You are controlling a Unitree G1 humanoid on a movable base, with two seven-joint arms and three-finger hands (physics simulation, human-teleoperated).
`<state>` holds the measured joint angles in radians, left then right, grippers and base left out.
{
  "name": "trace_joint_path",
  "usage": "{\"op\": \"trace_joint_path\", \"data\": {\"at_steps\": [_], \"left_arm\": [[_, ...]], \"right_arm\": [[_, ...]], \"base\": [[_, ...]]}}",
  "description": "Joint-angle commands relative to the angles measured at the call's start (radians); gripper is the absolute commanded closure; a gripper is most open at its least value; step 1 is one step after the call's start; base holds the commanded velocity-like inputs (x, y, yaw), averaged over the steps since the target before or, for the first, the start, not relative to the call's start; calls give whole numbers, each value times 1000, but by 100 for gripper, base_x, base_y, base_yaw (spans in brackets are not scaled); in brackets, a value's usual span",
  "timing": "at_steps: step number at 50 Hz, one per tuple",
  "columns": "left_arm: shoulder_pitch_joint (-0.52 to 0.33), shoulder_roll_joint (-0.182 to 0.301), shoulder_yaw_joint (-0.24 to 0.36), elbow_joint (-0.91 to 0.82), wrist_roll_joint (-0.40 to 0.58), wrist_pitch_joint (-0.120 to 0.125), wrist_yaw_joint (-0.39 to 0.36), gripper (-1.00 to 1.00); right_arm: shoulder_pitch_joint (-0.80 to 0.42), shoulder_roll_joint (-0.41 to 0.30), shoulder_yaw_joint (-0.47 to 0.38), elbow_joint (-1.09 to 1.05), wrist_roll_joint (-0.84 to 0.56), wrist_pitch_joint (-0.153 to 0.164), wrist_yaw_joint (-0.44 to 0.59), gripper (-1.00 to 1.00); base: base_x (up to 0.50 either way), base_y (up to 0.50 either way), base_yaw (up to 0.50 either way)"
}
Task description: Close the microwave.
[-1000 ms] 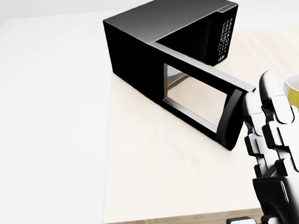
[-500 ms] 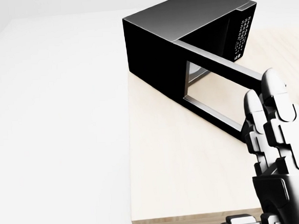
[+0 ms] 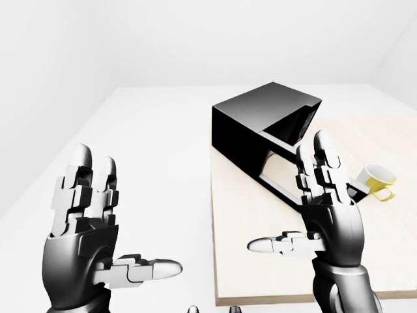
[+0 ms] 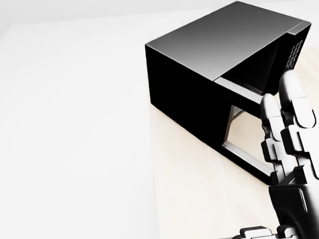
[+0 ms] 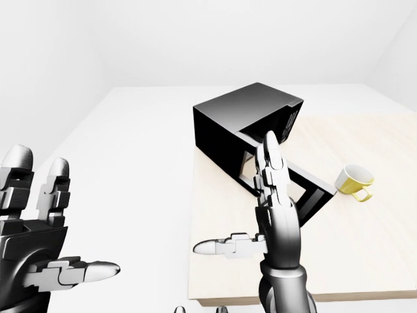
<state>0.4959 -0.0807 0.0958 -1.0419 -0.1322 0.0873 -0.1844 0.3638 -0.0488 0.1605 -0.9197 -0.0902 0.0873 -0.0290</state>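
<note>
On the pale wooden worktop (image 5: 365, 261), near its left edge in the eye views, sits the boxy black microwave (image 5: 234, 124), and its door (image 5: 300, 186) is hanging wide open, swung out toward the right with the window frame showing. So the job isn't done yet.

What's changed: over the last second the whole head view slid, with the microwave going from upper-middle to upper-right and looking bigger. That's the camera and base moving, not the oven. The small yellow ceramic mug (image 5: 354, 181), which was in the head view a second ago, has dropped out of it now, but the eye views show it sitting just right of the door's free end.

The right robot hand (image 3: 326, 208) is up with fingers straight and thumb out to the side, spread wide and holding nothing. It overlaps the door in the views, but I can't tell if it's actually touching. The left robot hand (image 3: 88, 235) is also flat and empty, well left of the worktop.

My guess: it's lining up to push the door shut with that right palm.
</note>
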Motion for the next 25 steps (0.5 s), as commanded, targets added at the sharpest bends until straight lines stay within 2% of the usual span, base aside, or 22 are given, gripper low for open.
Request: {"op": "trace_joint_path", "data": {"at_steps": [1,25], "left_arm": [[8,-12,9,12,-8,0,-6,-100],[12,9,-27,53,21,0,7,-100]], "right_arm": [[-3,3,-9,17,7,0,0,-100],[-29,13,-26,95,7,0,0,-100]], "base": [[0,0,0],[0,0,0]]}}
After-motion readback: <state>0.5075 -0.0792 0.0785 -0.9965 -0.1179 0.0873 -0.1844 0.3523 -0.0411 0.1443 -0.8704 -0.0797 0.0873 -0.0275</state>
